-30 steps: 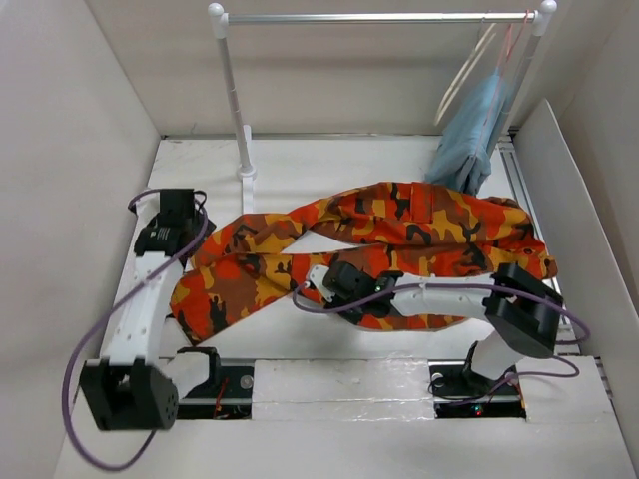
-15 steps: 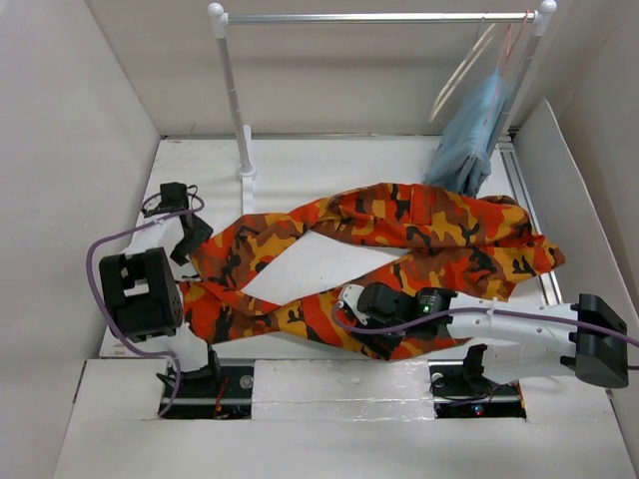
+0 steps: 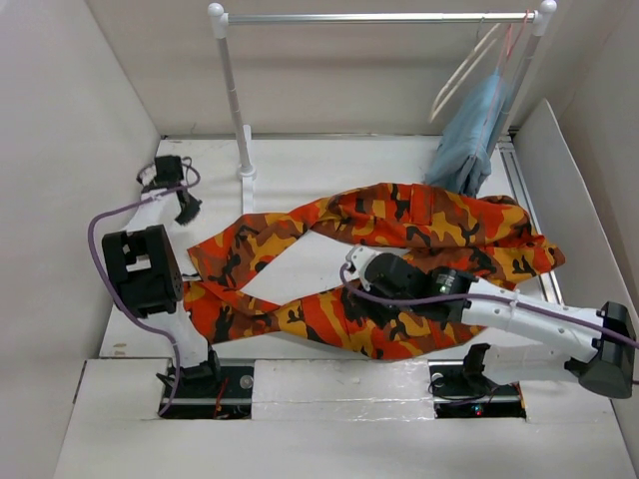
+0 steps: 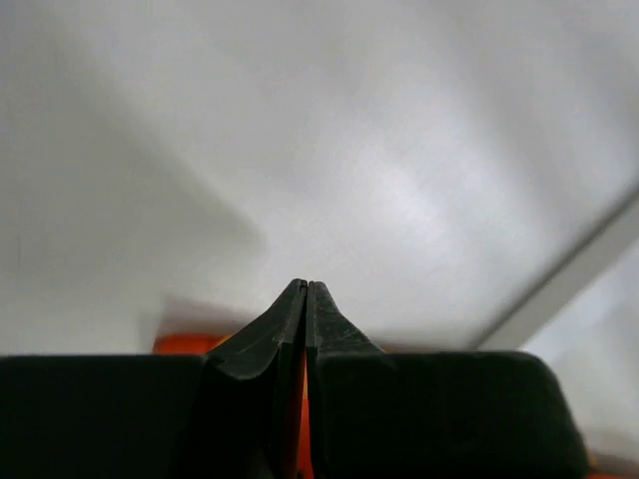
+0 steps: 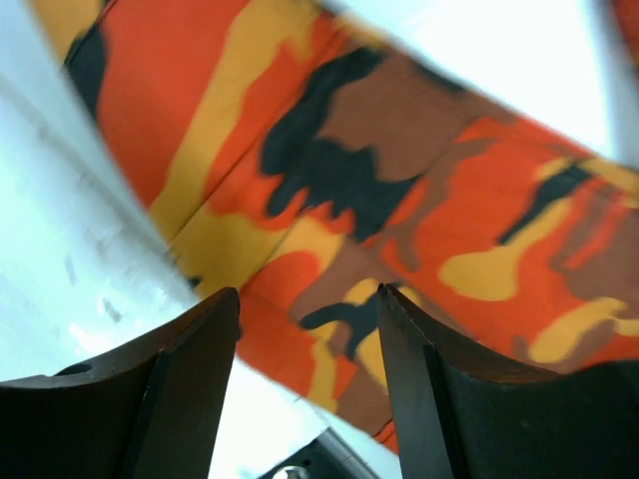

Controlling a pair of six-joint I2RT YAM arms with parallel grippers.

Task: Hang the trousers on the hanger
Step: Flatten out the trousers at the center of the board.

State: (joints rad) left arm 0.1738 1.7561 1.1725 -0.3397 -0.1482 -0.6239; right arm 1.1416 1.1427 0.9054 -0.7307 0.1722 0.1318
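- While I hover the R gripper (image 5: 305, 299) over the near leg of the trousers (image 3: 419, 225), its jaws stand spread, nothing btwn them.
- L gripper (image 4: 305, 289), just off the far-left cuff: tips pressed together, empty.
- Both legs lie sprawled across the table (image 3: 300, 165).
- Cream hanger (image 3: 461, 68) hangs on far rail (image 3: 379, 17), R end, by blue garment (image 3: 467, 140).

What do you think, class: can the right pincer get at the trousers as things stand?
Probably yes. The right pincer is open, pointing down at the trousers close below it, and nothing lies between them.
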